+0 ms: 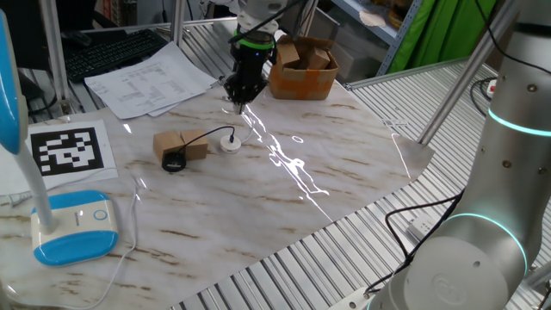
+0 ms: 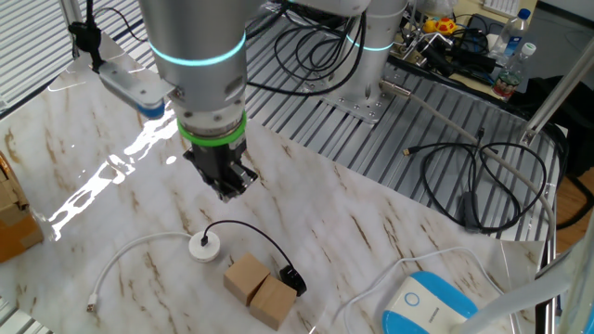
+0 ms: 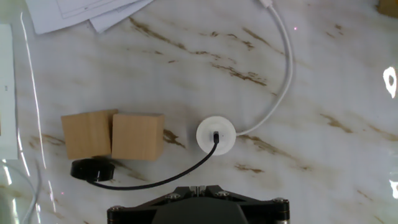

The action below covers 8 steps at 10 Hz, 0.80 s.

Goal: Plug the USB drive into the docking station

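The docking station (image 3: 224, 144) is a small white round disc on the marble table; it also shows in one fixed view (image 1: 230, 143) and the other fixed view (image 2: 205, 245). The USB drive's dark plug (image 3: 215, 135) sits in the disc's centre. Its thin black cable runs left to a black round puck (image 3: 92, 169), which lies against two tan blocks (image 3: 137, 135). My gripper (image 3: 198, 186) is shut and empty. It hangs above the table a short way from the disc, and is seen in one fixed view (image 1: 239, 93) and the other fixed view (image 2: 227, 188).
A white cable (image 3: 285, 68) leads away from the disc. A blue-and-white lamp base (image 1: 73, 228) stands at the table's near left. A cardboard box (image 1: 303, 69), papers (image 1: 146, 77) and a printed marker tag (image 1: 67, 148) lie around the edges.
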Each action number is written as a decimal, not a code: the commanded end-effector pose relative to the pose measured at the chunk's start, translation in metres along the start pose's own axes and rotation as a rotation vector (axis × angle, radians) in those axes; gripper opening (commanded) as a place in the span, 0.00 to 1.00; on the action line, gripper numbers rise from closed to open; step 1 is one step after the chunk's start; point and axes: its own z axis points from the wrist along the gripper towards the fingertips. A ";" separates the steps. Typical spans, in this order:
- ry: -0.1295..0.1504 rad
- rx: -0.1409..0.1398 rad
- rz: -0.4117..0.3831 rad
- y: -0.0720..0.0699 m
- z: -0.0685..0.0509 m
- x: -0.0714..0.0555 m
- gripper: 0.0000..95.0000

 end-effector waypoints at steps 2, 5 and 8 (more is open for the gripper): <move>-0.028 0.005 -0.041 0.001 -0.002 0.001 0.00; -0.014 0.007 -0.040 0.001 -0.002 0.001 0.00; -0.005 0.018 -0.020 0.002 -0.002 0.001 0.00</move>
